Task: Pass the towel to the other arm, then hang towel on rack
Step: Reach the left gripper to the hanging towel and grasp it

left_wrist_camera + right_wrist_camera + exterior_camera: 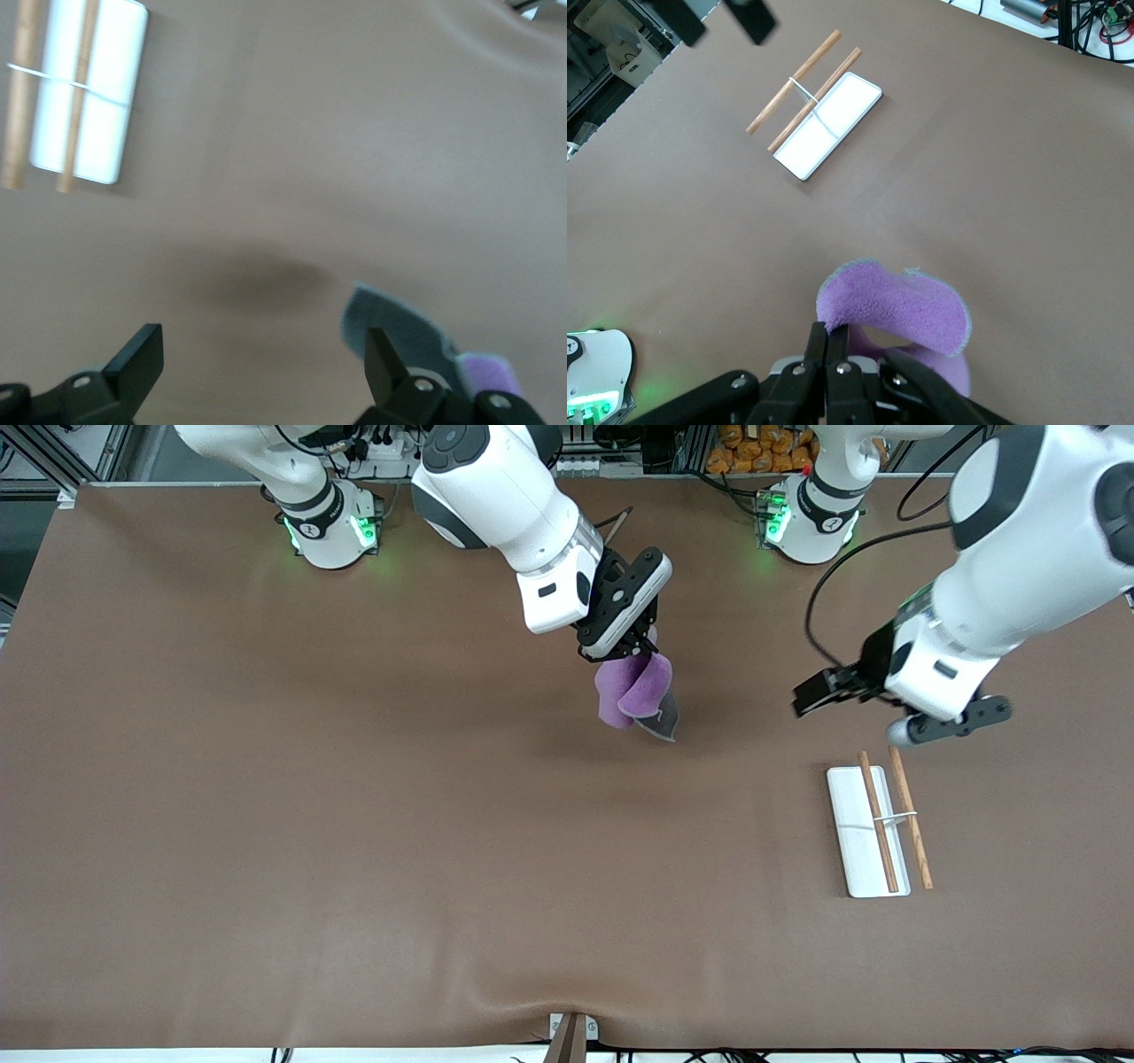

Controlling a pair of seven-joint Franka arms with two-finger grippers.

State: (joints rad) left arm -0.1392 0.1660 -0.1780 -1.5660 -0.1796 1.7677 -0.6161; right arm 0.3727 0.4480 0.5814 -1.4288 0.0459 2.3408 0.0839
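The towel [633, 688] hangs folded from my right gripper [620, 657], purple face outward with a dark grey corner at the bottom, above the middle of the table. In the right wrist view the right gripper [837, 329] is shut on the edge of the towel [904, 310]. My left gripper [846, 720] is open and empty, in the air between the towel and the rack [855, 841]. In the left wrist view the left gripper [261, 345] has its jaws wide apart, with the towel's grey corner [399, 320] just past one finger. The rack [111, 97] stands upright on the table.
The rack [833, 119] lies toward the left arm's end of the table, its two brown rods [911, 819] held up above the white base. Both arm bases [332, 527] stand along the table's edge farthest from the front camera.
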